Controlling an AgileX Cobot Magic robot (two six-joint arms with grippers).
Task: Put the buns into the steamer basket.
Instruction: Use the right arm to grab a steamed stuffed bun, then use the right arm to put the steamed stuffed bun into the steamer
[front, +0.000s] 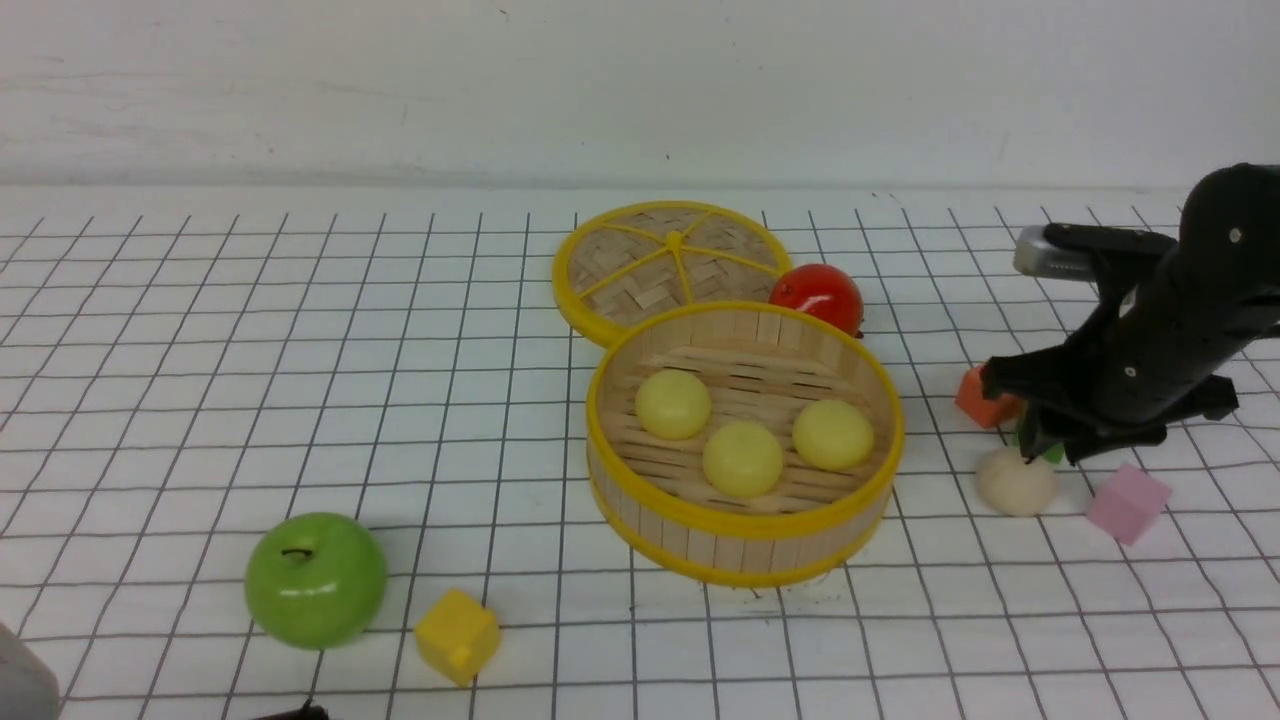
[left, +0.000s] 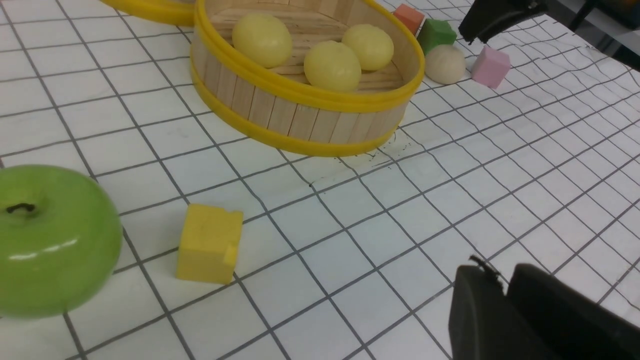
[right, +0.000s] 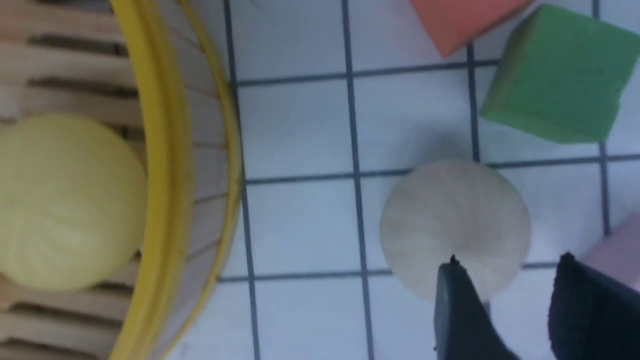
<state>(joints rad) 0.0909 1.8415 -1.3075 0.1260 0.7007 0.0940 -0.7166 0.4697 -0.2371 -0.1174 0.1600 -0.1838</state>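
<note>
It looks like a robotics lab bench. A white tabletop sheet ruled with a dark grid (front: 200, 400) fills the frame under a bare white wall (front: 400, 80). A black robot arm (front: 1190, 300) stands at right, with a glossy green plastic apple (front: 316, 579) and a yellow foam cube (front: 457, 636) at lower left.

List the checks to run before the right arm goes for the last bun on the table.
1. Right gripper open: ok, a gap shows between its fingers.
2. Fingers centred over the beige bun: not ok, they sit at its edge.
3. Bun free of neighbours: ok, apart from the green cube and the pink cube.
4. Room in the steamer basket: ok, the three yellow buns leave bare floor.
5. Finger height above the bun: cannot tell.
</note>
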